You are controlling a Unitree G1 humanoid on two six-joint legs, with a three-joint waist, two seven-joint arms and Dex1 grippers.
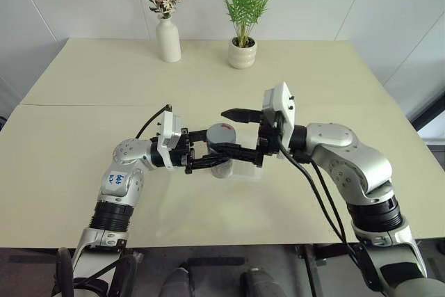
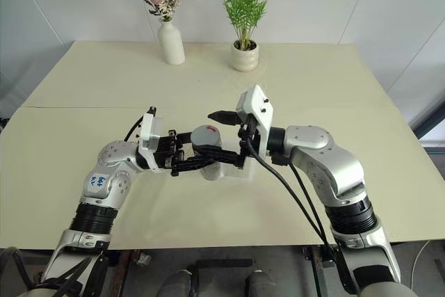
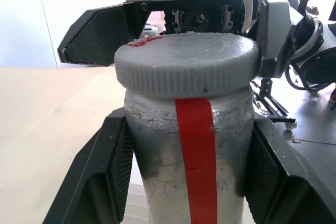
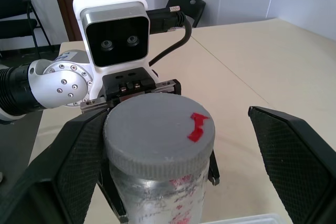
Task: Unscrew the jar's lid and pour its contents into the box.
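The jar (image 3: 189,161) is a cloudy clear cylinder with a red stripe, held upright over the middle of the table. My left gripper (image 1: 211,155) is shut on its body, one finger (image 3: 113,166) on each side. The grey lid (image 4: 157,135) with a small red mark sits on the jar's top. My right gripper (image 4: 176,119) is open around the lid: one finger (image 4: 79,166) is close against its rim, the other (image 4: 294,150) stands well clear. The contents are hidden behind the cloudy wall. The clear box (image 1: 250,170) lies on the table just under the jar.
A white vase of flowers (image 1: 167,38) and a white pot with a green plant (image 1: 242,52) stand at the table's far edge. The cream table (image 1: 83,137) stretches wide on both sides of the arms.
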